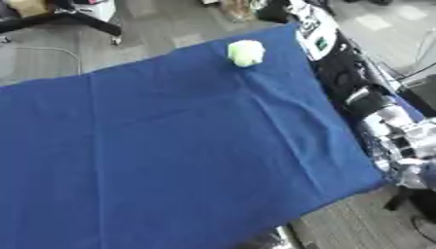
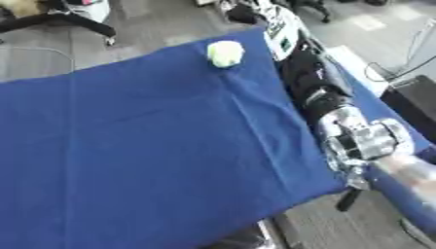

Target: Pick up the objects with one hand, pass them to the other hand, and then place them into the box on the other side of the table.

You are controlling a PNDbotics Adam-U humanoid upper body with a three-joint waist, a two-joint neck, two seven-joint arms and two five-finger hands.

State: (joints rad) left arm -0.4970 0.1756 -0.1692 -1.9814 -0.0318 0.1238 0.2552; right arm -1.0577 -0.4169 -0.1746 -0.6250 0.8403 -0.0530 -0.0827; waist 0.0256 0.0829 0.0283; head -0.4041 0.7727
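Pale green lump (image 1: 245,52) near the surface's (image 1: 170,155) far right corner; looks light, maybe soft; I'd cup its sides. My right hand (image 2: 368,141) off the far edge; fingers unreadable.

No text, label or number can be read anywhere.

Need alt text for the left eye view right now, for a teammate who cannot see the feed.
A small pale green object sits alone near the far edge of a table covered in blue cloth. The robot's right arm runs along the table's right edge; only the right hand shows, and no box is in view.
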